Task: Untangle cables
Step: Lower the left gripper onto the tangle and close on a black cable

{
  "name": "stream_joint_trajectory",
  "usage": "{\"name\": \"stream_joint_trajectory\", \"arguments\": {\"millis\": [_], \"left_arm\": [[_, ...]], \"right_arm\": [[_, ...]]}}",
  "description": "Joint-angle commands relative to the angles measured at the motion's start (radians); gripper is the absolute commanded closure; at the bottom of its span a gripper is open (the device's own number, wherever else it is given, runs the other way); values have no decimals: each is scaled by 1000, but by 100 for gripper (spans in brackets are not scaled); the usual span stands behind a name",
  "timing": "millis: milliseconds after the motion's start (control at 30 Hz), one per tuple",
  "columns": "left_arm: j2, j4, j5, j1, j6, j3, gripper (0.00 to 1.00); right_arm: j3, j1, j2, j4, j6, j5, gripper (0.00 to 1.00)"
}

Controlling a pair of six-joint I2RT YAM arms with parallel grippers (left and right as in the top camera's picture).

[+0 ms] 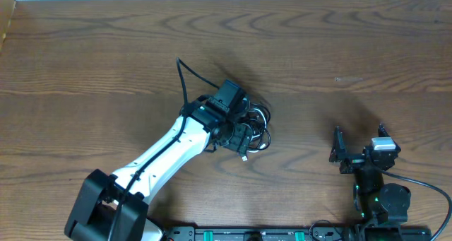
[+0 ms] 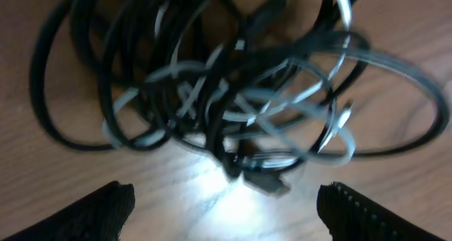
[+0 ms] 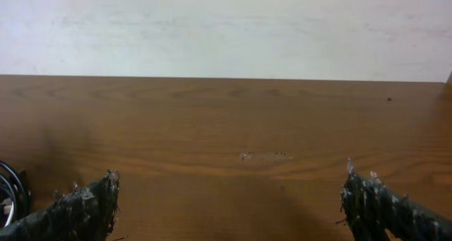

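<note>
Currently the left tool (image 2: 226, 209) hovers wide open over the tangled cables (image 2: 212, 92). The right tool (image 3: 233, 216) idles, open. Next, likely pinching one loop.

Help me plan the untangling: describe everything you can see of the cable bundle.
The cables lie in one loose, knotted heap on the wooden table, near its middle. They are thin, glossy cords, mostly black with at least one pale one, looping and crossing many times. A small plug end pokes out at the heap's edge. Blur hides their count. The open left end effector hovers over them, nothing between its fingers.
</note>
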Motion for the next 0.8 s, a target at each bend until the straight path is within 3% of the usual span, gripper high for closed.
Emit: {"name": "stream_joint_trajectory", "arguments": {"millis": [0, 400, 767], "left_arm": [[26, 52, -34, -23, -71, -27, 12], [139, 86, -66, -40, -72, -31, 12], [129, 85, -65, -40, -72, -29, 13]], "right_arm": [[-2, -14, -4, -3, 6, -10, 1], [-2, -14, -4, -3, 6, -10, 1], [-2, -14, -4, -3, 6, -10, 1]]}}
